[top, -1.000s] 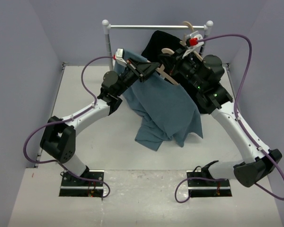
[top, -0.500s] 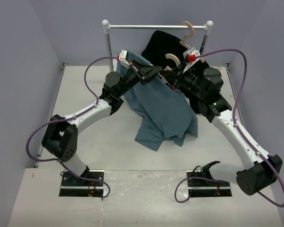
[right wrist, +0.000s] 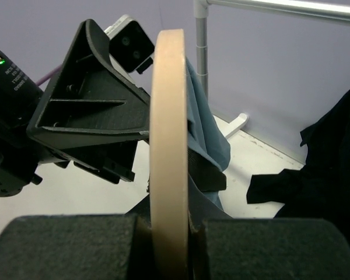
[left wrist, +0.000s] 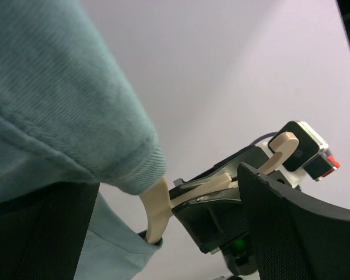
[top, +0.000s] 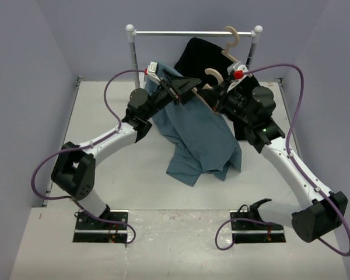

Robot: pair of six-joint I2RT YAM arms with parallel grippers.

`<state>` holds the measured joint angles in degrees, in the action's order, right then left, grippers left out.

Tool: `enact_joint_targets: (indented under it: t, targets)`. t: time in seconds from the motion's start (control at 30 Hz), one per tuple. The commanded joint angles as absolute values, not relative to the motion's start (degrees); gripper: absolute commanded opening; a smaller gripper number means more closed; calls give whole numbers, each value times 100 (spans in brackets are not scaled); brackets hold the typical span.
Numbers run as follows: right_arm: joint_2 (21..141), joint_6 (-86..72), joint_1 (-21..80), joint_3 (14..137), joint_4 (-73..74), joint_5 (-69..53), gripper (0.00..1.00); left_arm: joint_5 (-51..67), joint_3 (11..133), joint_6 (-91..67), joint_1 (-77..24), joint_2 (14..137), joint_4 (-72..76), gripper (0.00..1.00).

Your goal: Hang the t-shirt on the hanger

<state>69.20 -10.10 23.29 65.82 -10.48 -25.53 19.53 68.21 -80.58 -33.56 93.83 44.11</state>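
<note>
While the right gripper [right wrist: 169,228] is clamped narrow on the wooden hanger [right wrist: 169,116], gripping the wood edge-on between its two black pads, the left gripper [top: 191,88] stands with its jaws spread wide and grips nothing. Both are raised above the white table [top: 105,175] and face each other near its far end, just in front of the clothes rail [top: 192,33].

From the left wrist view, the slate-blue t-shirt [left wrist: 58,105] lies draped over one of the left fingers [left wrist: 41,233]. A ribbed hem curls down into the gap between the jaws. One pale shoulder of the hanger comes out from under that hem, so that end sits inside the fabric. The rest of the hanger runs bare across to the right gripper, and its hook rises beyond.

Seen from above, the t-shirt hangs from the spot where the two grippers meet. Its top is bunched against the left gripper and over the near end of the hanger. The body falls forward and toward the right arm in long folds that reach the table. Whether cloth covers the hanger's other shoulder cannot be told.

Behind the grippers a black shirt [top: 198,52] hangs from the rail on a second wooden hanger [top: 232,36], apart from the blue cloth.
</note>
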Motion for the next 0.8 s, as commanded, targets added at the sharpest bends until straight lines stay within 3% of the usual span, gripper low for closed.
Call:
enact_joint_targets:
  t: [0.0, 0.17, 0.33, 0.5, 0.63, 0.77]
  targets:
    - [7090, -1021, 2312, 7263, -811, -1925, 0, 1243, 7392, -7177, -3329, 8897, 3639, 100]
    - [7409, -1042, 2312, 7670, -279, -842, 0, -275, 7646, -6521, -3322, 8077, 1685, 100]
    - [8228, -1170, 2311, 8813, 425, -288, 0, -574, 6675, -6422, -3320, 7318, 1804, 100]
    - [9939, -1204, 2303, 11104, 1380, -20, 0, -457, 5713, -6003, -3313, 6230, 2049, 100]
    - [11435, -1100, 2312, 13207, 2317, 274, 0, -447, 5224, -4983, -3313, 4763, 1080, 100]
    - [12070, -1034, 2306, 14021, 2358, 396, 0, -806, 5183, -3898, -3316, 3544, -288, 100]
